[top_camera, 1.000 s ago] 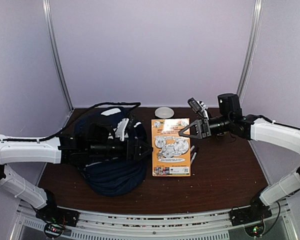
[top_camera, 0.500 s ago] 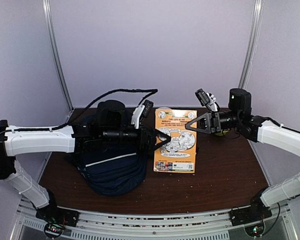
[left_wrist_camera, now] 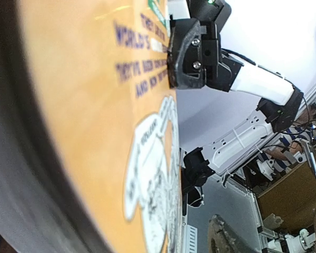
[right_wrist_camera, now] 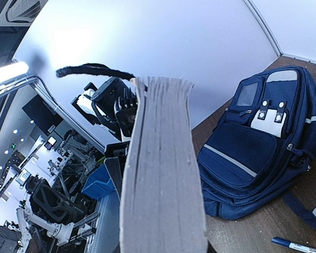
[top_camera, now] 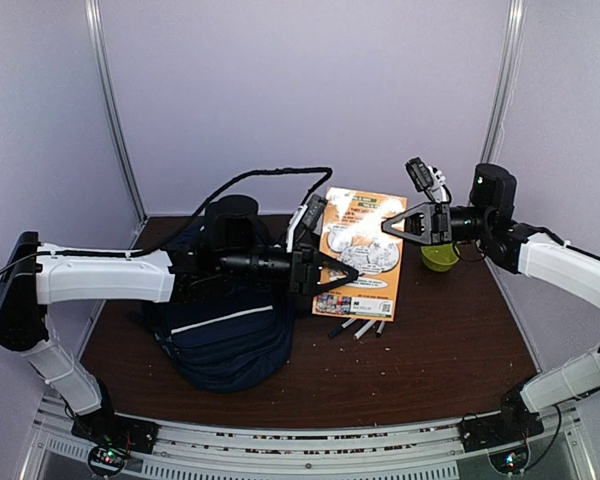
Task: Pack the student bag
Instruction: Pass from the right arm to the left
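The student bag (top_camera: 225, 335) is navy blue with a white stripe and lies on the left of the table; it also shows in the right wrist view (right_wrist_camera: 258, 153). An orange book (top_camera: 365, 250) is held tilted up above the table's middle. My left gripper (top_camera: 338, 276) is closing on its lower left edge, and its cover fills the left wrist view (left_wrist_camera: 95, 132). My right gripper (top_camera: 408, 224) is shut on its upper right edge; the grey page edge (right_wrist_camera: 163, 174) stands between its jaws. Several pens (top_camera: 357, 327) lie on the table under the book.
A green cup (top_camera: 440, 258) stands at the back right, under my right arm. One blue pen (right_wrist_camera: 295, 243) lies next to the bag's lower edge. The left arm's black cable (top_camera: 270, 178) loops above the bag. Purple walls close in the back and sides.
My right gripper has lifted the orange book off the table and tipped it up towards the back. The pens that lay beside and under it now show. The left arm has reached further right.
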